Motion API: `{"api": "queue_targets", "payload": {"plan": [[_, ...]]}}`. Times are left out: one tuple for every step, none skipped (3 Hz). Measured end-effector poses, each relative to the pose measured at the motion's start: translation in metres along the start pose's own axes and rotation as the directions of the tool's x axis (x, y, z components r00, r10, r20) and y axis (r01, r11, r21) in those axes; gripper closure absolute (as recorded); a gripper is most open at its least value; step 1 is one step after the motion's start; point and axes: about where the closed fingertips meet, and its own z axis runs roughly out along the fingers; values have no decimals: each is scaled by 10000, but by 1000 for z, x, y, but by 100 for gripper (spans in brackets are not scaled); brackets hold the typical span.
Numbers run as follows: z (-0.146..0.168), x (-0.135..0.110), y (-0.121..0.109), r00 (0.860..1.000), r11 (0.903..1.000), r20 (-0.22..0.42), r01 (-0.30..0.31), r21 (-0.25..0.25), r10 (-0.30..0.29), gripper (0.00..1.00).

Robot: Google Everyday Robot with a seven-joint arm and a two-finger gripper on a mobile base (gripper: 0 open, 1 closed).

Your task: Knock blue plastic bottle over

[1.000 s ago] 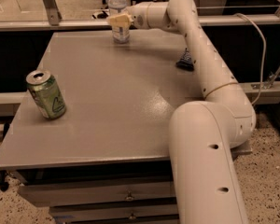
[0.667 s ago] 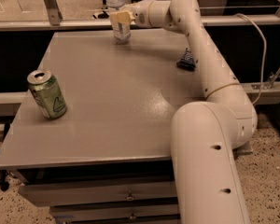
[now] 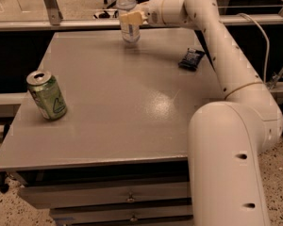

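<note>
A grey table [image 3: 132, 107] with drawers below fills the scene, and a glass railing runs behind it. The white robot arm [image 3: 226, 55] rises at the right and reaches across to the far edge. A green soda can [image 3: 47, 95] stands near the left edge, slightly tilted. The blue plastic bottle [image 3: 129, 32] stands upright at the far edge. The gripper [image 3: 132, 18] presses against its middle; it is closed. A dark snack wrapper [image 3: 192, 59] lies flat to the right.
</note>
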Motion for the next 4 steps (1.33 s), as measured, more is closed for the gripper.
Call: {"api": "queue_targets", "payload": {"plan": [[-36, -22, 26, 9794, 9865, -1181, 1632, -153, -1639, 100], [-71, -38, 52, 9245, 9511, -2238, 3042, -543, -3085, 100], [-93, -33, 78, 8337, 9065, -3563, 3932, -1536, -4219, 100], [-102, -17, 98, 7266, 8547, -4512, 4205, -3043, -5181, 100]]}}
